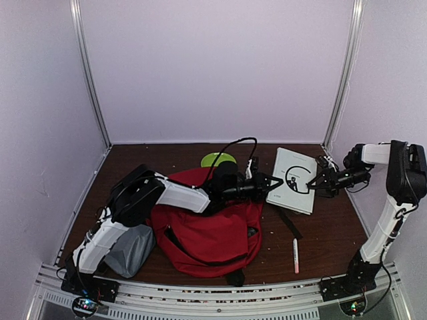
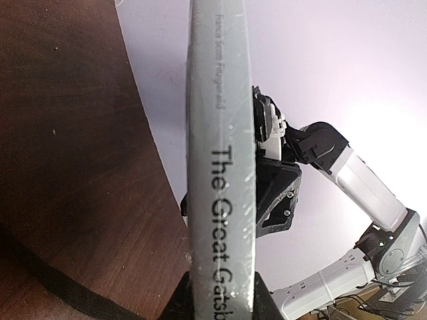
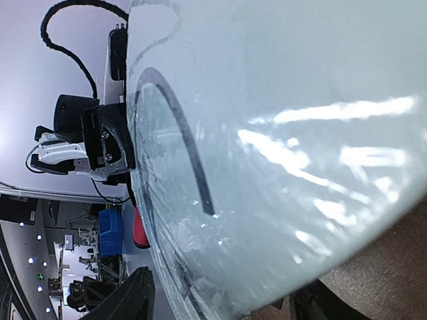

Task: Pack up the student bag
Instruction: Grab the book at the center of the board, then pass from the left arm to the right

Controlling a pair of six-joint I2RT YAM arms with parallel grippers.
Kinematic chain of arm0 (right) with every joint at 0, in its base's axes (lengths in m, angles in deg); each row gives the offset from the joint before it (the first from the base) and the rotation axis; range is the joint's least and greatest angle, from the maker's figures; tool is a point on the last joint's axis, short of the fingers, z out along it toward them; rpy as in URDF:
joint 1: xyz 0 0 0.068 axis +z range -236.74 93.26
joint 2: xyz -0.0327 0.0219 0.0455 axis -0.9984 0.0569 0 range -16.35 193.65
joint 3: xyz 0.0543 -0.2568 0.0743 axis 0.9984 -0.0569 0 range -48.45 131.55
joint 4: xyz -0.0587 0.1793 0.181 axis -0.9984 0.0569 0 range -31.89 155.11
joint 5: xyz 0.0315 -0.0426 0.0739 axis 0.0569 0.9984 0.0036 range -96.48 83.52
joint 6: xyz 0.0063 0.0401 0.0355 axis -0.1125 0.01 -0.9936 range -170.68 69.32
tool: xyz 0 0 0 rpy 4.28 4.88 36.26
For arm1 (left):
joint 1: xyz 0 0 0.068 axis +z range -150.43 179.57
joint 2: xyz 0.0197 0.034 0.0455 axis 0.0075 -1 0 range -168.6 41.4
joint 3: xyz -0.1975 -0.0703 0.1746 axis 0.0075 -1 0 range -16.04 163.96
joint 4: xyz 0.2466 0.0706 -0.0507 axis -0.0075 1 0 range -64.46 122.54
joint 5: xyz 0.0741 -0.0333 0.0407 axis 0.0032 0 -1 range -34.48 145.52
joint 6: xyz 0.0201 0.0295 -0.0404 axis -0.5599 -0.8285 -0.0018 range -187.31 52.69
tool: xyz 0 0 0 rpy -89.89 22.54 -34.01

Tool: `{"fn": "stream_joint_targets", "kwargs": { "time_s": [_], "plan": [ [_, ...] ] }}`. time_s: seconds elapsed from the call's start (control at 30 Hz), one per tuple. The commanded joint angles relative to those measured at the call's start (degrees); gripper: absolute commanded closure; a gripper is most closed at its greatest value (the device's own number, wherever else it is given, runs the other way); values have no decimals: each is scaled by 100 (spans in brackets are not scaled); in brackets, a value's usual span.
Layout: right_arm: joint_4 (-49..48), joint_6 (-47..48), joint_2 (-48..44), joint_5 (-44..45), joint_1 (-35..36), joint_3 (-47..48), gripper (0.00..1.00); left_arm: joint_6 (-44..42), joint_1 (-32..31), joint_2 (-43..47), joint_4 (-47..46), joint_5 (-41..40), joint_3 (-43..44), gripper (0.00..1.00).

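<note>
Below and just behind the left gripper (image 1: 271, 181): student bag (image 1: 213, 240), red, slumped on the desk (image 1: 327, 240) under that arm. Left gripper pinches the book (image 1: 297, 197) by its bag-side edge. Right gripper (image 1: 319, 180) sits at the opposite edge, away from the bag; its grip cannot be told. Left arm judged nearer for loading.
</note>
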Motion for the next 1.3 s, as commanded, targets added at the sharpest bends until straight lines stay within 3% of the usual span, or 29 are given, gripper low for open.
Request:
{"fn": "stream_joint_targets", "kwargs": {
  "time_s": [0.0,0.1,0.27,0.47,0.67,0.9,1.1,1.27],
  "plan": [
    [644,777,-87,-485,19,51,32,13,38,79,-1292,153,467,100],
    [2525,2768,372,-922,64,513,40,28,32,74,-1281,154,514,100],
    [2626,2910,435,-1122,74,576,57,38,37,69,-1113,160,551,100],
    [2618,2831,188,-1166,63,699,77,-86,38,221,-915,95,274,62],
    [2618,2812,-82,-1135,26,749,90,-860,42,709,1,65,7,48],
    [2618,2685,-429,-1065,-69,992,93,-2369,154,1793,1879,-439,-540,39],
    [2618,2473,-652,-1058,-69,1285,94,-4219,154,2696,4604,-891,-324,38],
    [2618,2402,-655,-1070,-63,1455,96,-5734,-57,3741,6169,-1731,-911,38]
  ]
}}
